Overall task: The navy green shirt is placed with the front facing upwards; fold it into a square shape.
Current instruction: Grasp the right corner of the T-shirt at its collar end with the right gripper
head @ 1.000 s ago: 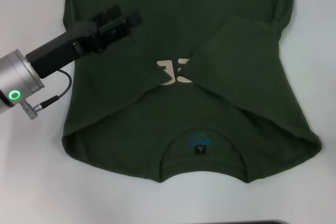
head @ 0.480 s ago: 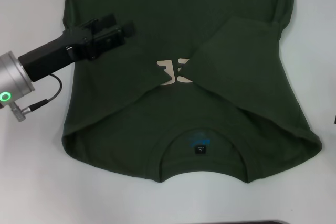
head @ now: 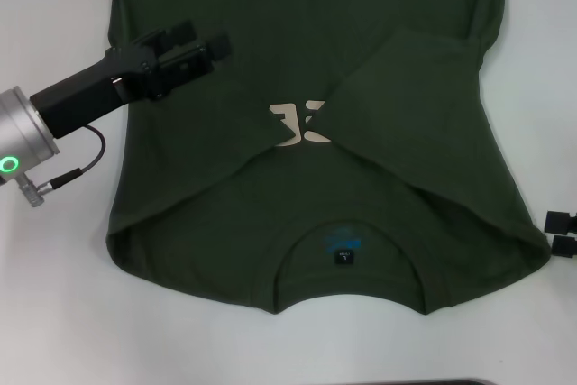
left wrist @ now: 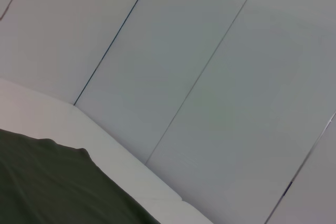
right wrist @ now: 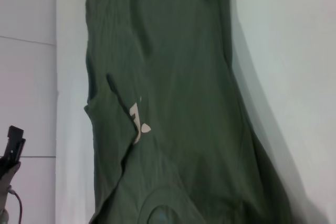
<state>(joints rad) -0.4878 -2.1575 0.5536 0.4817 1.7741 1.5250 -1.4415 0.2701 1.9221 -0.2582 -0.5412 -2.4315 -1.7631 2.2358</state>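
Note:
The navy green shirt lies flat on the white table, collar and dark neck label nearest me. Both sleeves are folded in over the chest, leaving part of the cream letters showing. My left gripper hovers open over the shirt's left side, nothing between its fingers. My right gripper pokes in at the right edge, open, just beside the shirt's near right corner. The right wrist view shows the shirt lengthwise with the letters. A shirt corner shows in the left wrist view.
White table surface surrounds the shirt on the left, right and near sides. A grey panelled wall stands behind the table's far edge. A dark strip marks the table's near edge.
My left gripper has drawn back a little to the left over the shirt. My right gripper has come into view at the right edge, beside the shirt's near corner.

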